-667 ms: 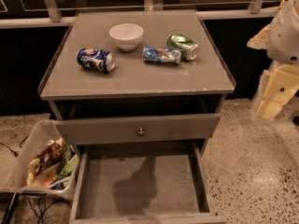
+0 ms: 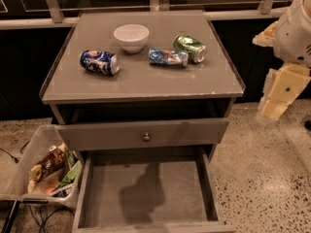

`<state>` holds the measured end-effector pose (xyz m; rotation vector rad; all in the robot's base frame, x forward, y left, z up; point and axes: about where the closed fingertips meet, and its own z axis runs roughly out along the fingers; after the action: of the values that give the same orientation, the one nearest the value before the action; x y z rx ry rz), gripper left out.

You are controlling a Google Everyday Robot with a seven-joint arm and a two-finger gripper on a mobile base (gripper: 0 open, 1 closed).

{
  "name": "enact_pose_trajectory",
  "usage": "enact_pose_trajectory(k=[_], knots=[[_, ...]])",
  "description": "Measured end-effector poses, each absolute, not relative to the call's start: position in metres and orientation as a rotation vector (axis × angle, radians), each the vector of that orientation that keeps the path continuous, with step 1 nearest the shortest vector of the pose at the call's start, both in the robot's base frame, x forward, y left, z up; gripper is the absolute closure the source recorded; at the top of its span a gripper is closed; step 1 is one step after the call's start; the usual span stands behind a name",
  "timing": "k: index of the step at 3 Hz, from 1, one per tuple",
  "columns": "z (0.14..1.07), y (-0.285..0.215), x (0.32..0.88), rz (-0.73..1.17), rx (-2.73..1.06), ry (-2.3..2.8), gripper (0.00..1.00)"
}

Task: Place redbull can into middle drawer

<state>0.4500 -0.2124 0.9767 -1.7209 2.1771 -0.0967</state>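
The redbull can (image 2: 168,57), slim and light-blue with silver, lies on its side on the cabinet top (image 2: 146,84), right of centre. The middle drawer (image 2: 189,188) is pulled out at the bottom front, with a bare grey floor that holds nothing but a shadow. My gripper (image 2: 279,93) hangs at the right edge of the camera view, off the cabinet's right side and above the level of its top. It is far from the can and holds nothing.
A fatter dark-blue can (image 2: 99,62) lies at the left of the top. A white bowl (image 2: 131,37) stands at the back and a green can (image 2: 190,48) lies right of the redbull can. A drawer front with a knob (image 2: 146,136) sits above the open drawer. A bin of snack packets (image 2: 43,171) stands at the left on the floor.
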Motion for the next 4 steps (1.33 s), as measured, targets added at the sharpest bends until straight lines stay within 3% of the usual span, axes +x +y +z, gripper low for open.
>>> enact_pose_trajectory(k=[2, 4], knots=[[0.975, -0.182, 0.504, -0.104, -1.761, 2.022, 0.00], [0.978, -0.169, 0.512, -0.103, -1.789, 1.976, 0.00]])
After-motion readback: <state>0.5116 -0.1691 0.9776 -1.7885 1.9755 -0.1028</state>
